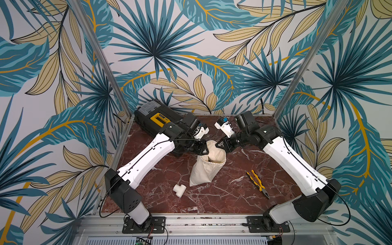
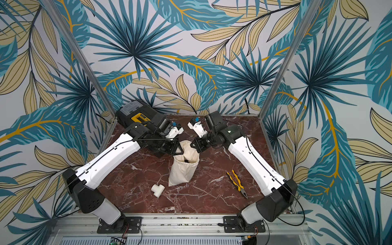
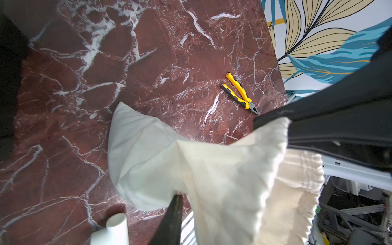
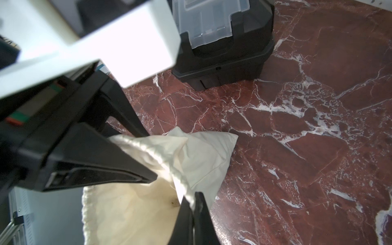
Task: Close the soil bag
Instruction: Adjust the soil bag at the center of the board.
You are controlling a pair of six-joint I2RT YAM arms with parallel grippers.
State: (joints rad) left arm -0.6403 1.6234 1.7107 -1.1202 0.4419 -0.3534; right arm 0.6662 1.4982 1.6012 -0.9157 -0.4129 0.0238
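**Fig.** The soil bag (image 1: pixel 204 171) stands on the worktop (image 1: pixel 233 191) with its mouth agape, its rim drawn up between my two pincers and its body below them. My right pincer (image 4: pixel 193 200) is clamped on one side of the rim. My left pincer (image 1: pixel 206 149) has its jaws parted, with the opposite rim cloth lying between them.

left claw (image 3: pixel 217 158): spread, cloth between | soil bag (image 3: pixel 144 161): on table (image 3: pixel 127 63) | pliers (image 3: pixel 239 93): well apart
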